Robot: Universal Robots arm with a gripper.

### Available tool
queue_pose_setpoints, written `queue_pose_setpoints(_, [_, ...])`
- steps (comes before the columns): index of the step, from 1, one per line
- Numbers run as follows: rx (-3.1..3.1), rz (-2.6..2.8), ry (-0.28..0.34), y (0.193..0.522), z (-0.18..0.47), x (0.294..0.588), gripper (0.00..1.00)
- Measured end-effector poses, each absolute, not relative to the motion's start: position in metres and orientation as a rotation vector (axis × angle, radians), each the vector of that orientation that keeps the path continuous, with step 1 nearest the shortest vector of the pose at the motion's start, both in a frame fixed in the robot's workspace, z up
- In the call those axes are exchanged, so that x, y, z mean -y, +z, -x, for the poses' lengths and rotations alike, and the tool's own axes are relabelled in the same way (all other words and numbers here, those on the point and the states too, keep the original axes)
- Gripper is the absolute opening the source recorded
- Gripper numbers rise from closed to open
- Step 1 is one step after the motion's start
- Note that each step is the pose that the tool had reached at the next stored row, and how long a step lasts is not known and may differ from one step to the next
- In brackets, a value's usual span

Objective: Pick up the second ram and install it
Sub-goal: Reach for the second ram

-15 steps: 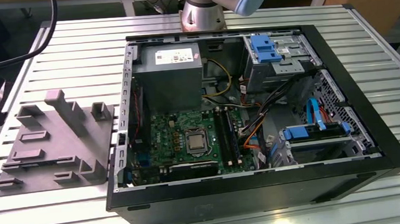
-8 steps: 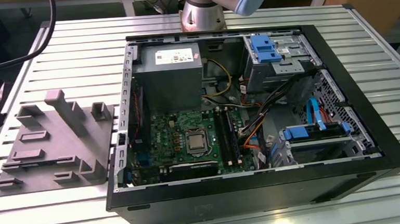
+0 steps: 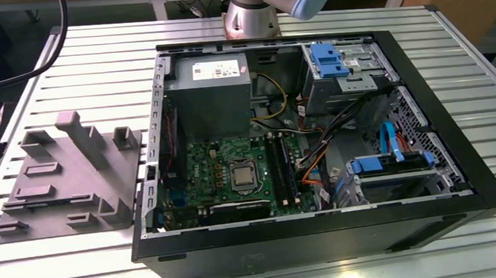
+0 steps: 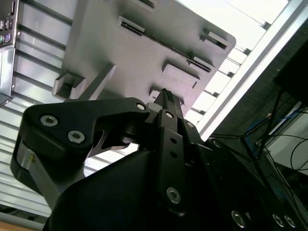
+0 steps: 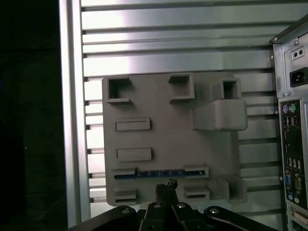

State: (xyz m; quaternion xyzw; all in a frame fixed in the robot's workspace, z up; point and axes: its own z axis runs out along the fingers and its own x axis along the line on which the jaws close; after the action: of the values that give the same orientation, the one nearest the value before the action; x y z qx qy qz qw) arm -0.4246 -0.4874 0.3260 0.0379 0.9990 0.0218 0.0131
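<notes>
My arm is a brushed silver tube with a pale blue cap on its joint, seen just behind the computer case in the exterior view. In both wrist views my gripper is matte black. Its broad angular link arms are pinned with round silver screws beside slim black fingers dotted with small holes. A grey metal collar rims the black body.

Print on the power supply label is unreadable.
</notes>
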Motion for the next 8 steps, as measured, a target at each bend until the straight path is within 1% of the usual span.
queue_pose_setpoints(8, [-3.112, -0.118, 0.068, 0.3236, 0.4273, 0.4886, 0.11])
